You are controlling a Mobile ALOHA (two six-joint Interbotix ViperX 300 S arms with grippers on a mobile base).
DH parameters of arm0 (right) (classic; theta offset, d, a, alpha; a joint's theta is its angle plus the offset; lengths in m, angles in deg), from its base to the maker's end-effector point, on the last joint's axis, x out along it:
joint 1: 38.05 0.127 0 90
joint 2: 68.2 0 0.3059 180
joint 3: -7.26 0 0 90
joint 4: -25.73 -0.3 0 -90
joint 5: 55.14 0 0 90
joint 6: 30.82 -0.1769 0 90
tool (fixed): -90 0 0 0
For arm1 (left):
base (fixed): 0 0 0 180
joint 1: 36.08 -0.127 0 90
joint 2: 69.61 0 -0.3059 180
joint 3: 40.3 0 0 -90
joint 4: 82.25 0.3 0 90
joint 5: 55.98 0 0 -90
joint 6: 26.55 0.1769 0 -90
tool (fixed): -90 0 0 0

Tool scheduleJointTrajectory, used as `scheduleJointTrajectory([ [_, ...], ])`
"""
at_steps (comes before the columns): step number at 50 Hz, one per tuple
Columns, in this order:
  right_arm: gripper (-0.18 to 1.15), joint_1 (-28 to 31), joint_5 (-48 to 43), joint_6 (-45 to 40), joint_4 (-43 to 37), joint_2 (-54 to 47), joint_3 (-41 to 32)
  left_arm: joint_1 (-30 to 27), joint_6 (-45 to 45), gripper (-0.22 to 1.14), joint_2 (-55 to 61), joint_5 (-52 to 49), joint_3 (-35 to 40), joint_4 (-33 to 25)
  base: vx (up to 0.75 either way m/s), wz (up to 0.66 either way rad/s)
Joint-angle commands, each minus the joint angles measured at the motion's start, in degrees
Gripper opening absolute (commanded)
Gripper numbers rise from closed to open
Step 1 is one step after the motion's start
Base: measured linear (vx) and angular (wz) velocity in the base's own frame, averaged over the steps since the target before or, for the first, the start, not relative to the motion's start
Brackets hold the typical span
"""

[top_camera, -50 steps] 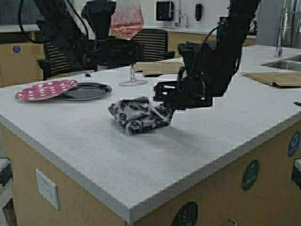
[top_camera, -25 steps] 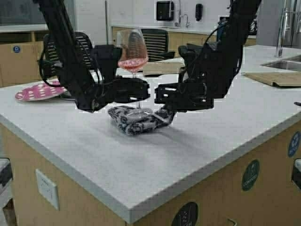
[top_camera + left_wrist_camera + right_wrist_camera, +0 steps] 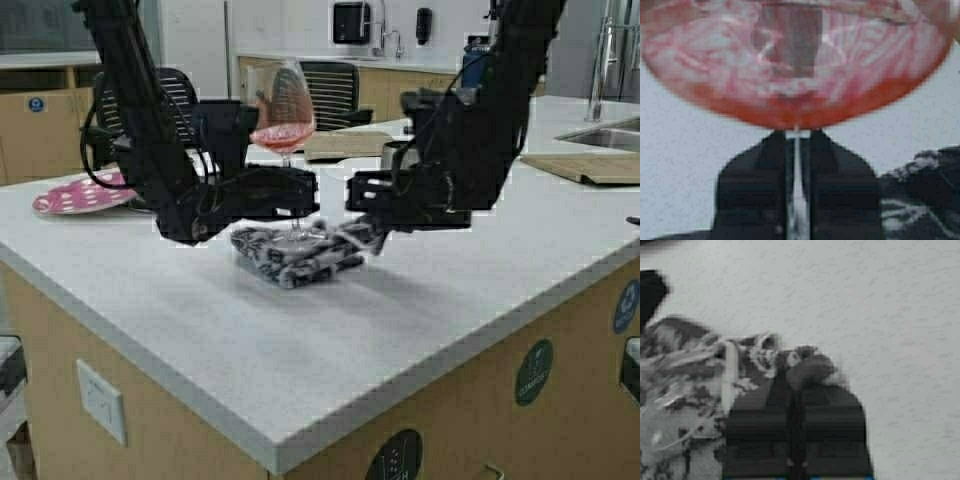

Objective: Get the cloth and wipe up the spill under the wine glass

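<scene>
I work at a pale speckled table (image 3: pixel 300 370) in a kitchen-like room, with chairs and cabinets behind. At the far left, beyond my left arm, a pink dotted plate (image 3: pixel 75 193) lies on the table. My left gripper (image 3: pixel 300 192) is closed on the thin stem of the wine glass (image 3: pixel 283 105) and holds it upright, with pink liquid in the bowl. The foot of the glass rests on the cloth (image 3: pixel 295 255). The cloth lies bunched on the table, just under and between my two grippers. My right gripper (image 3: pixel 388 215) is closed on the right end of the cloth, low near the table. I judge that the wipe must pass rightward with my right gripper, beneath the glass, so the right arm is the one to move.
</scene>
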Motion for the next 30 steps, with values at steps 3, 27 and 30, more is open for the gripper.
scheduleJointTrajectory([
  [3, 0.17, -6.8, -6.0, -0.2, -7.5, 6.1, 2.5, -0.4, 0.4, 0.30, -3.7, 0.4, 0.6, -0.1, 0.00, 0.00],
  [27, 0.17, -11.9, -14.2, 0.1, -12.1, 9.3, 5.6, -0.4, 0.3, 0.30, 0.8, 1.0, 2.2, 0.2, 0.00, 0.00],
  [30, 0.17, -11.9, -14.2, 0.0, -12.1, 9.3, 5.8, -0.3, 0.2, 0.30, 1.4, 1.0, 2.6, 0.6, 0.00, 0.00],
])
